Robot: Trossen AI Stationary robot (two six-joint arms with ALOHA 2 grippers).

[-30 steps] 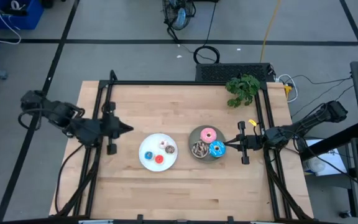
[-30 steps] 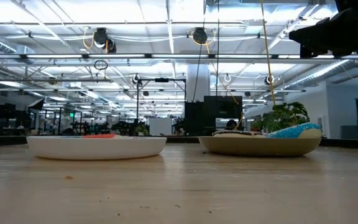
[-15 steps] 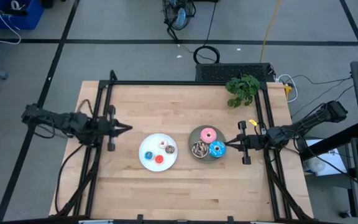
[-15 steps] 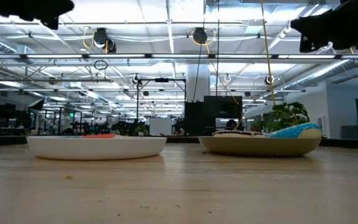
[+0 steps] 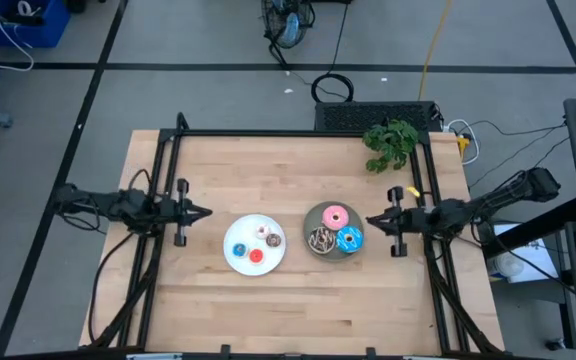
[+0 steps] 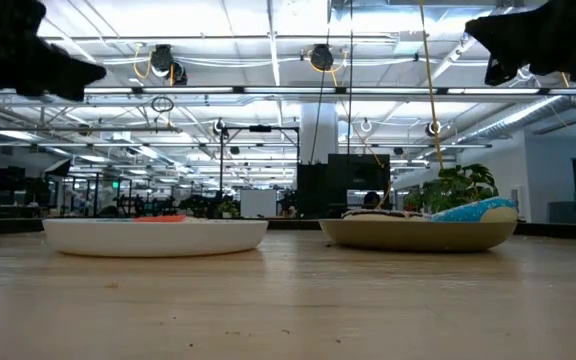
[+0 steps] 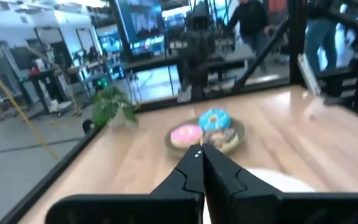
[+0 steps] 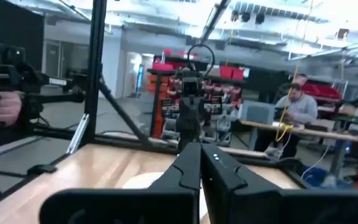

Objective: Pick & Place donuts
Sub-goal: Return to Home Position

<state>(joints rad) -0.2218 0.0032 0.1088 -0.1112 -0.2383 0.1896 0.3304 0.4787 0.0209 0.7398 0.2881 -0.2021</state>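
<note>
The left pincer (image 5: pixel 204 212) and right pincer (image 5: pixel 371 221) are clenched, empty. Each should stay level, well above the donuts (image 5: pixel 335 216)

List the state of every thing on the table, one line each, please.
White plate: holds four tiny donuts.
Grey plate: holds three larger donuts.
Left gripper: jaws shut, empty, beside white plate.
Right gripper: jaws shut, empty, beside grey plate.
Plant: upright.
</note>
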